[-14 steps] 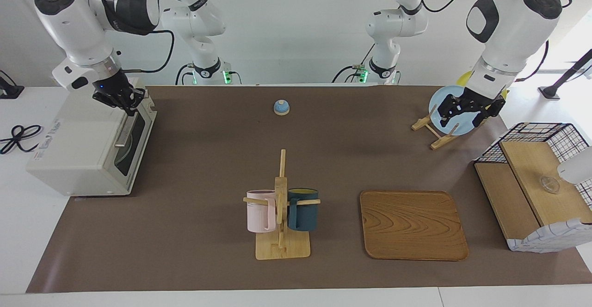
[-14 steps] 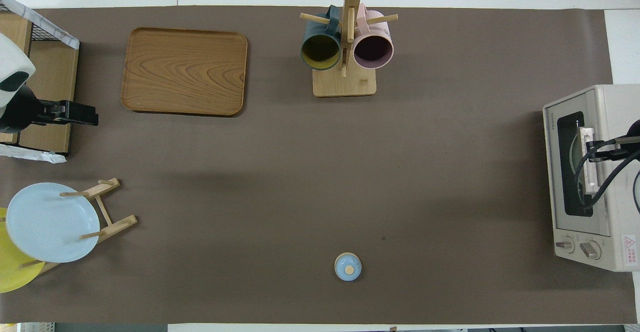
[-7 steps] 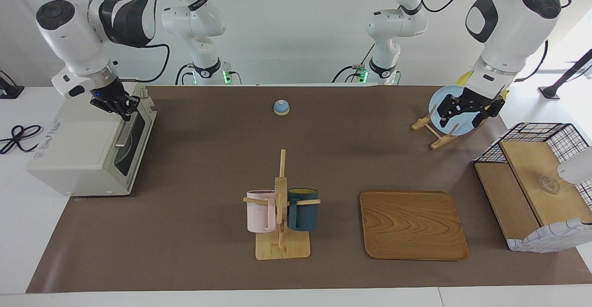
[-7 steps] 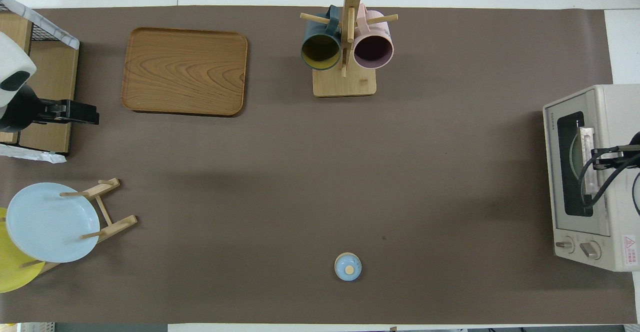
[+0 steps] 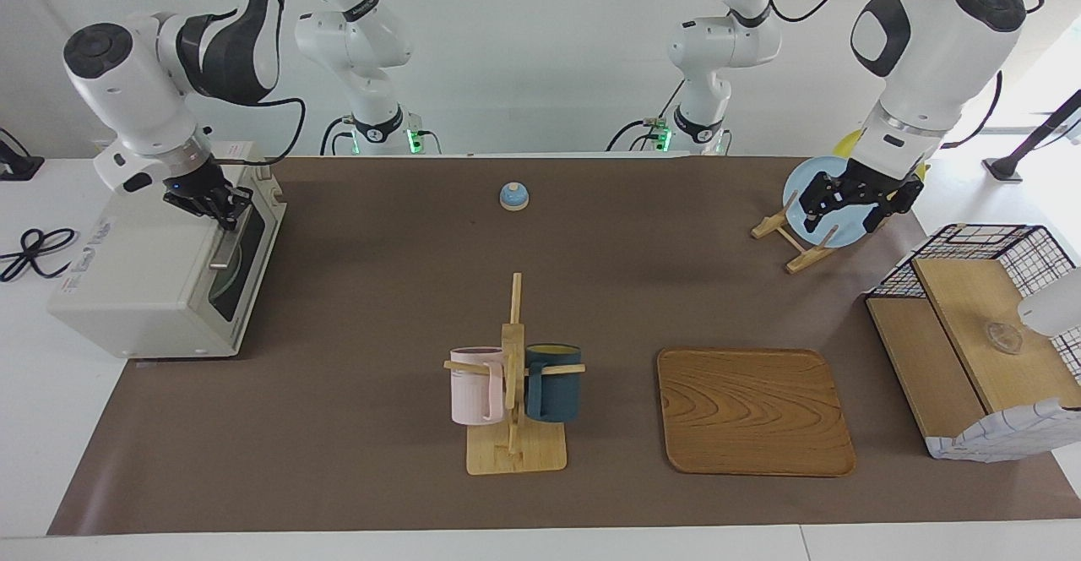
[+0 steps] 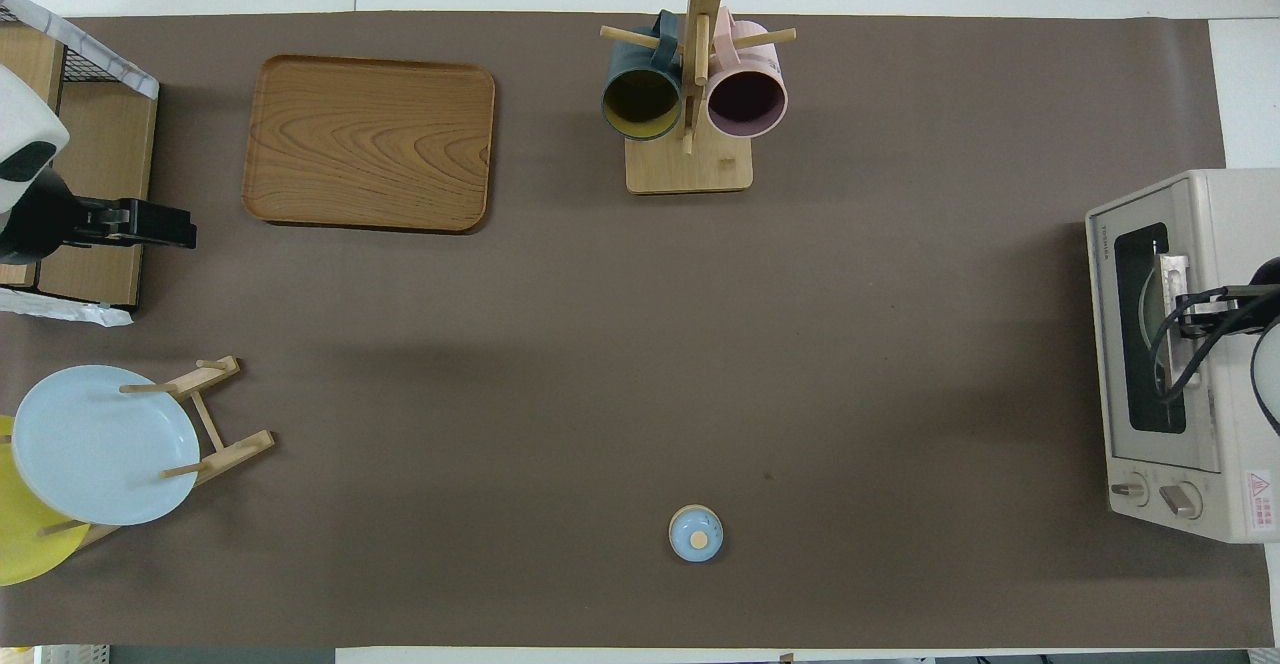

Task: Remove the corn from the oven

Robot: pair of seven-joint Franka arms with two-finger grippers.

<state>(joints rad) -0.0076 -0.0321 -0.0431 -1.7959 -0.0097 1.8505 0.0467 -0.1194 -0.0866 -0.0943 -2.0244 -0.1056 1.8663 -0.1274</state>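
The cream-white oven [image 5: 143,282] stands at the right arm's end of the table, its glass door closed and its silver handle [image 6: 1170,274] along the door's top edge. The corn is hidden; nothing yellow shows through the window. My right gripper [image 5: 215,206] is shut, its tips down at the handle by the oven's top front edge [image 6: 1188,312]; I cannot tell whether they touch it. My left gripper [image 5: 847,209] hangs open and waits in the air by the wire-and-wood shelf at the left arm's end, holding nothing.
A mug rack [image 5: 513,383] with a pink and a dark blue mug stands mid-table, a wooden tray [image 5: 754,411] beside it. A small blue bell [image 5: 513,196] sits nearer the robots. A light blue plate [image 6: 90,444] leans in its rack beside the wire-and-wood shelf [image 5: 971,333].
My right gripper has sunk and drawn back from over the door toward the oven's top front edge. The door has stayed closed and the left arm has not moved.
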